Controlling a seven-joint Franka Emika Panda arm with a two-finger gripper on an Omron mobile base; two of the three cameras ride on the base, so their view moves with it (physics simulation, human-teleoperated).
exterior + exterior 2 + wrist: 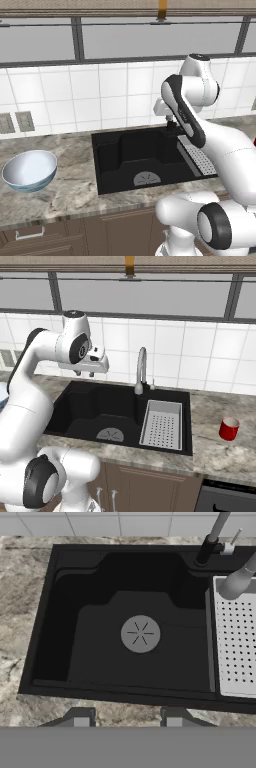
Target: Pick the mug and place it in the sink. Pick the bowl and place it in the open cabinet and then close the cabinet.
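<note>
Above the sink [45, 637], gripper [127, 719] hovers, fingers apart, empty — mug [229, 429] and bowl [30, 170] both on the counter; nothing done.

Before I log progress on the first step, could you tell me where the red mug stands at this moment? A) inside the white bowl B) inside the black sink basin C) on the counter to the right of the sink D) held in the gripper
C: the mug stands upright on the marble counter, right of the sink, whose basin holds just the drain and a perforated tray.
</note>
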